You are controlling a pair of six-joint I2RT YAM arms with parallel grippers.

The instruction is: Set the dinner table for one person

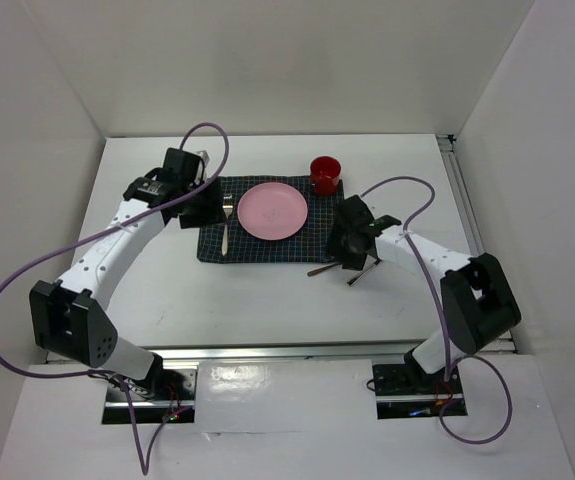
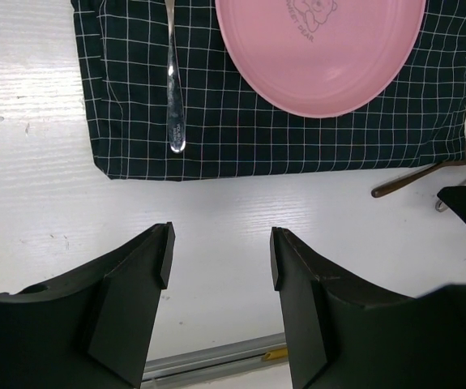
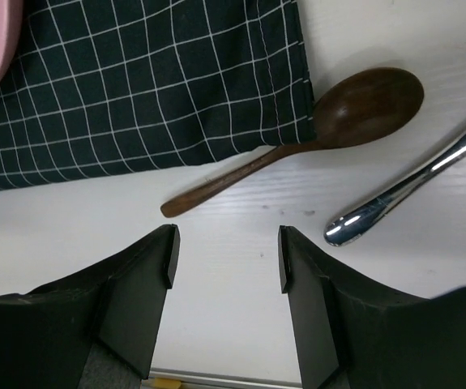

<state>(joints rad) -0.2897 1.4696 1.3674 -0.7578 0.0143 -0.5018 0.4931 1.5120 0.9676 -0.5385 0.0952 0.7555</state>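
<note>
The white dinner table [image 1: 157,300] carries a dark navy checked mat [image 1: 267,245]. On the mat are a pink plate [image 1: 272,211] and, left of it, a silver fork [image 1: 226,228]. A red cup [image 1: 325,174] stands at the mat's far right corner. A wooden spoon [image 3: 362,104] and a silver utensil [image 3: 411,190] lie on the bare table just off the mat's near right corner. My left gripper [image 1: 205,203] hovers open and empty over the mat's left edge. My right gripper [image 1: 350,250] hovers open and empty over the spoon and the silver utensil.
A metal rail [image 1: 297,350] runs along the near table edge, and another rail [image 1: 462,190] along the right. White walls enclose the table on three sides. In the left wrist view the fork handle [image 2: 173,105], the plate [image 2: 322,49] and the mat [image 2: 233,138] show.
</note>
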